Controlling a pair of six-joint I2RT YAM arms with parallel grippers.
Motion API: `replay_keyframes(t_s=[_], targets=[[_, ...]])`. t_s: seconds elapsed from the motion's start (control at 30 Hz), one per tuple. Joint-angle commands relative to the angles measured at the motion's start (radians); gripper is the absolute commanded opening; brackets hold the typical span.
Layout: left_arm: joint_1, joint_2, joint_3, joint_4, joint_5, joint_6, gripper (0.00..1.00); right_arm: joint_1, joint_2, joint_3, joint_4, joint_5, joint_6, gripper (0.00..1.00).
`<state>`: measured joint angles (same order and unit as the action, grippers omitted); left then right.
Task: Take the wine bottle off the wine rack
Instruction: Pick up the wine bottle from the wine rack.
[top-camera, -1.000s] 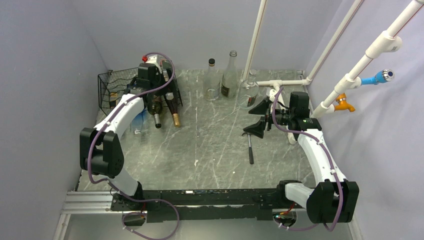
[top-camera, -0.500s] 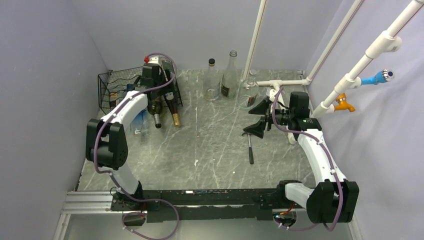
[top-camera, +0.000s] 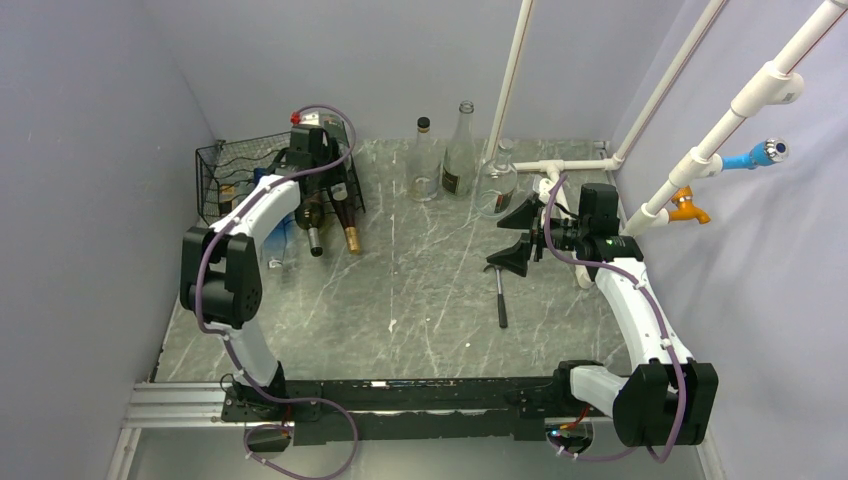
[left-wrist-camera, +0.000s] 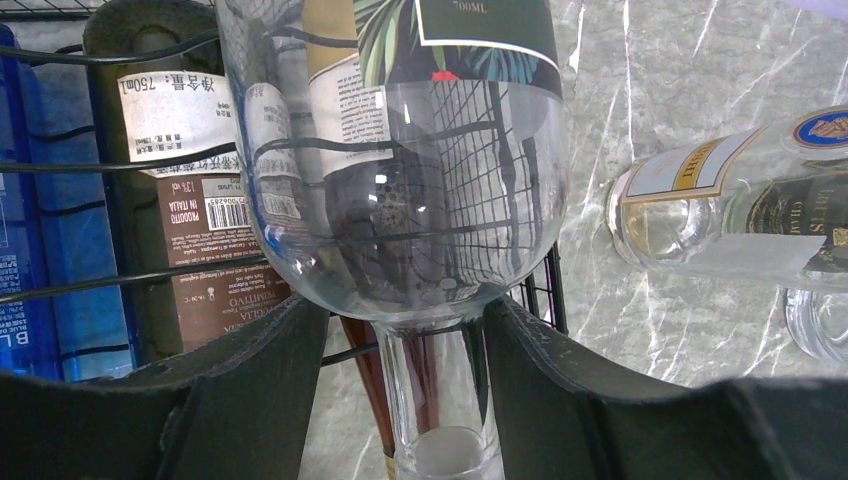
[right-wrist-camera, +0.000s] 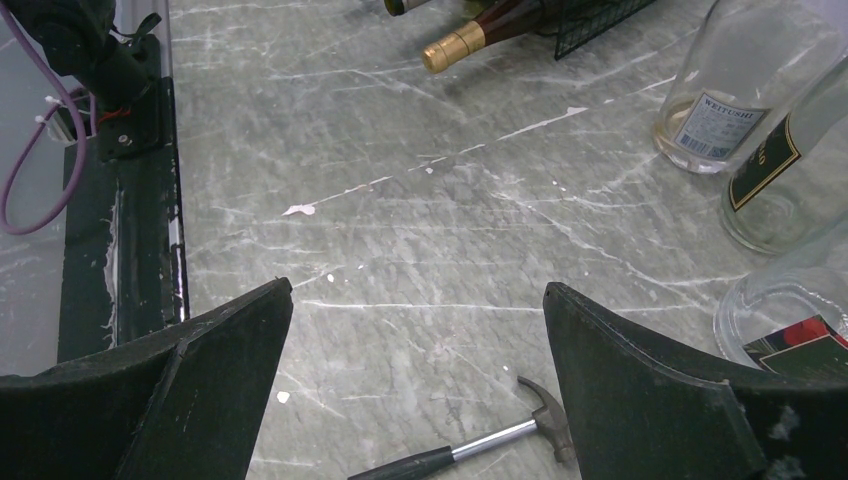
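Note:
The wine bottle (left-wrist-camera: 400, 200) is clear glass with a dark palm-leaf label. It lies on top of the black wire wine rack (top-camera: 225, 170), neck pointing at the left wrist camera. My left gripper (left-wrist-camera: 405, 310) sits over the rack's right end (top-camera: 308, 155), half closed round the neck. Its fingertips (left-wrist-camera: 300, 320) touch the bottle's shoulder. The right finger lies close against the neck, and a gap shows beside the left one. In the top view the arm hides part of the bottle. My right gripper (top-camera: 518, 235) hangs wide open over the table (right-wrist-camera: 417, 290), holding nothing.
Dark bottles (top-camera: 315, 225) and a blue one (top-camera: 280, 240) lie in the rack, necks sticking out front. Clear bottles (top-camera: 425, 160) (top-camera: 459, 150) and a round flask (top-camera: 497, 185) stand at the back. A hammer (top-camera: 498, 295) lies below the right gripper. White pipes (top-camera: 570, 165) cross the back right.
My left arm has stretched farther back over the rack's right end, and its jaws have narrowed from wide open to either side of the bottle's neck. The right arm has not moved.

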<state>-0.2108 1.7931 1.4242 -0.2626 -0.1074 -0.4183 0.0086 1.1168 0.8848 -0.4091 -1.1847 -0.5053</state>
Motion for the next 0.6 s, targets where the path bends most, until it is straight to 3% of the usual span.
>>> replay_keyframes(t_s=[0.0, 0.57], targets=[[-0.003, 0.027, 0.053, 0.05, -0.018, -0.019, 0.61, -0.004, -0.017, -0.003, 0.032, -0.024, -0.02, 0.99], [-0.052, 0.063, 0.053, 0.068, -0.137, 0.016, 0.61, -0.005, -0.017, -0.004, 0.033, -0.026, -0.019, 0.99]])
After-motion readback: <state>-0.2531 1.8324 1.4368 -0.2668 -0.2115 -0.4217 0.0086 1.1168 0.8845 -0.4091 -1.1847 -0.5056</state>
